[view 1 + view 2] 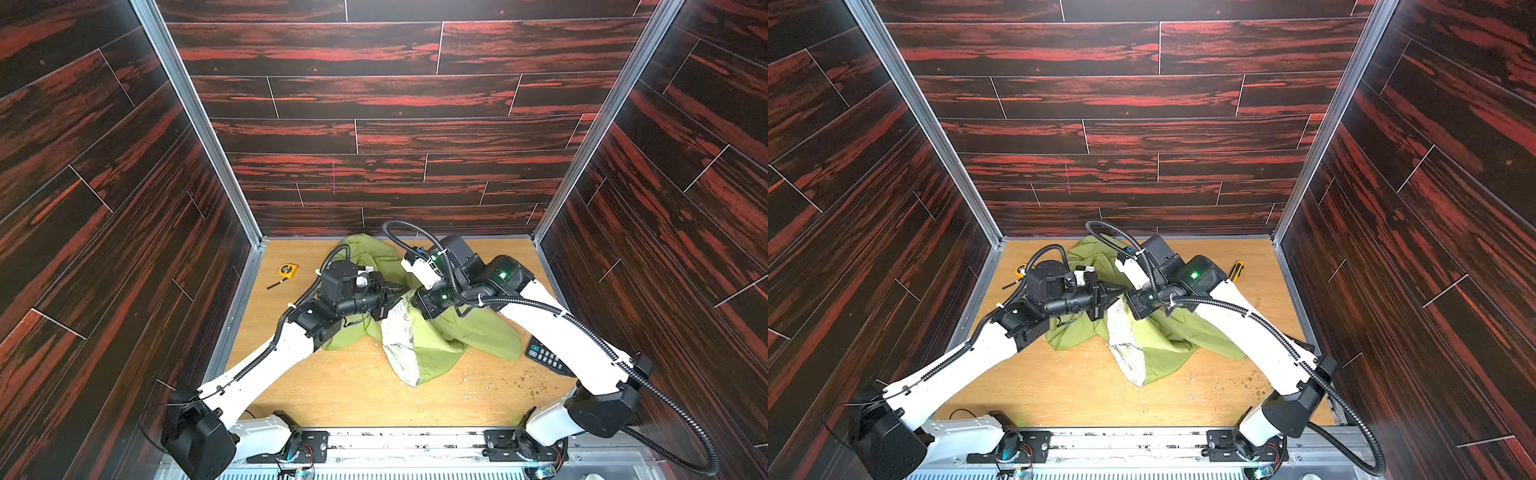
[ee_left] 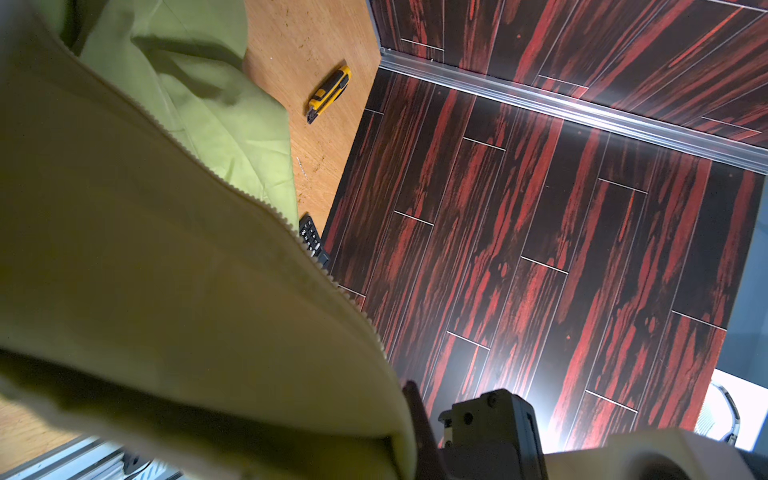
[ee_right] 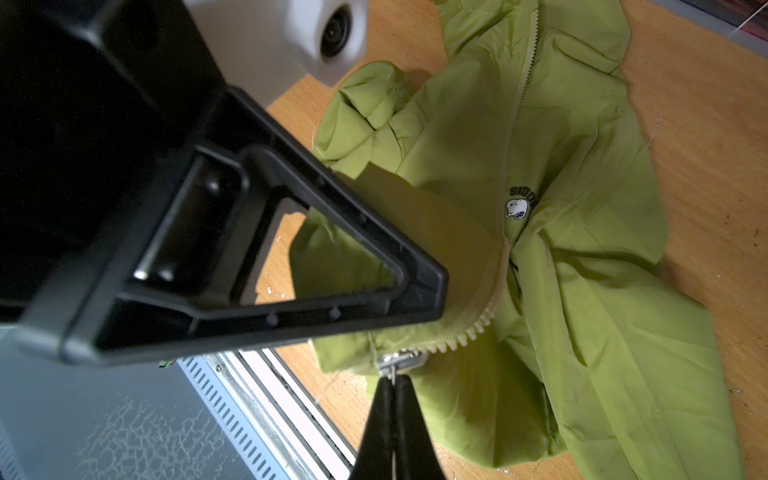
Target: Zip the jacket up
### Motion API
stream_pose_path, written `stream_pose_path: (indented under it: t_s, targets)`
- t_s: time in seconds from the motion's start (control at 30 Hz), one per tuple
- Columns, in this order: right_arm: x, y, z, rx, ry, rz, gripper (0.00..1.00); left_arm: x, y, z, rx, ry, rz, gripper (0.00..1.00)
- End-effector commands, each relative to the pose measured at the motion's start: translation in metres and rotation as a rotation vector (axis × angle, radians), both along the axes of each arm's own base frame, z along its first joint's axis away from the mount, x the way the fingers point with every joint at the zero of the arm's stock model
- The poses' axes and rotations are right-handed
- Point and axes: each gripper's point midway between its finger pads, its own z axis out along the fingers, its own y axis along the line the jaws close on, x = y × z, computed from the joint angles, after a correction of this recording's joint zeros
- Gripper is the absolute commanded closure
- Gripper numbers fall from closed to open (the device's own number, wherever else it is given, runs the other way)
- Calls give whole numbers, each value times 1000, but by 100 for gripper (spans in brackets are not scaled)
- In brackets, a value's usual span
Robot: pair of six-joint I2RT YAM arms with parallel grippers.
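Green jacket (image 1: 486, 334) ctr obscured, remote (image 1: 542, 356) part hid

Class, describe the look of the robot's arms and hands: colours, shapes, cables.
The left arm and right arm have white shells, black joints and black ribbed cable hoses. Left hand: black triangular open-frame fingers. Right hand: slim black tapered fingers.

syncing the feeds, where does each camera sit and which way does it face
Top views: high at the front, looking down at the table; both arms meet over the jacket.
Left wrist: beside the held jacket edge, facing the right wall; the right arm's wrist shows.
Right wrist: behind the right pincer, shut on the zip pull; left pincer shows.
Shared: the knife, in left wrist and a top view.
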Motion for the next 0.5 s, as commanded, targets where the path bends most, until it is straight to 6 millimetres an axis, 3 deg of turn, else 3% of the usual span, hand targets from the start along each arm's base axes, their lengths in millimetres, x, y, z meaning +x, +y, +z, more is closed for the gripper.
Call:
stream_pose_path:
  t_s: [0.0, 0.13, 0.37, 0.47]
  targets:
    - [1, -1, -1, 6, -4, -5, 100, 1, 6, 16, -26, -64, 29, 86]
    - [4, -2, 3, 23, -23, -24, 100, 1, 14, 12, 48, -99, 54, 66]
    - [3, 5, 2, 57, 9, -30, 100, -4, 34, -3, 155, -156, 101, 48]
    - [2, 9, 1, 74, 32, -31, 100, -8, 45, -14, 194, -180, 135, 48]
